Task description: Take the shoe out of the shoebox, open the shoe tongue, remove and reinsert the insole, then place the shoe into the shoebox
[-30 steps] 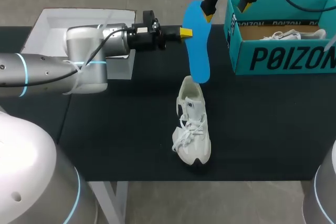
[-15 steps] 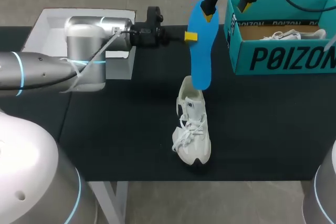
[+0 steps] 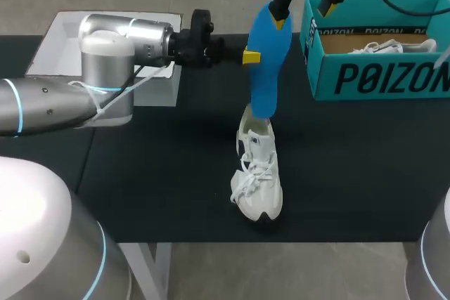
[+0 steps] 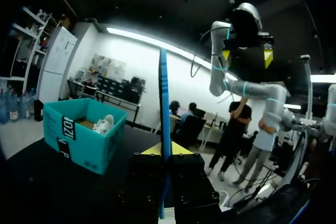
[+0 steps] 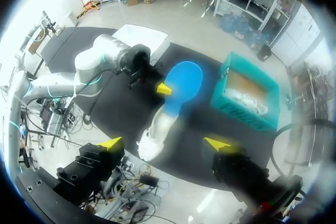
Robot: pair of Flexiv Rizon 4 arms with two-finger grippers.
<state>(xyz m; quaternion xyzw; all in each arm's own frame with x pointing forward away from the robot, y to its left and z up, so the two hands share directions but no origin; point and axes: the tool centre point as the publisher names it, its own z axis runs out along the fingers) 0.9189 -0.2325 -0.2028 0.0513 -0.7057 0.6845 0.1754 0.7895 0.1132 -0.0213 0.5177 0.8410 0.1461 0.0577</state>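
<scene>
- Left claw (image 3: 252,55): pressed on the blue insole (image 3: 266,68) from both sides. The wrist view shows the insole edge-on between its fingers, rising well ahead of them.
- Change over the last second: the left wrist has rolled and the claw has risen a little. The insole has tipped off vertical. Its lower end, below the claw, has dropped to the heel opening of the white shoe (image 3: 258,173). Touching or just above the collar? Cannot tell.
- Shoe: unmoved, upright on the counter (image 3: 162,173), below and just beside the left claw.
- Right claw (image 3: 302,13): fingers spread wide, holding nothing, parked above the insole's upper end; position unchanged.
- Shoebox (image 3: 380,68): beyond the right claw, well apart from the shoe.
- Reading: insole is out, reinsertion is beginning. Next comes feeding the lower end into the shoe. Boxing the shoe not yet done.
</scene>
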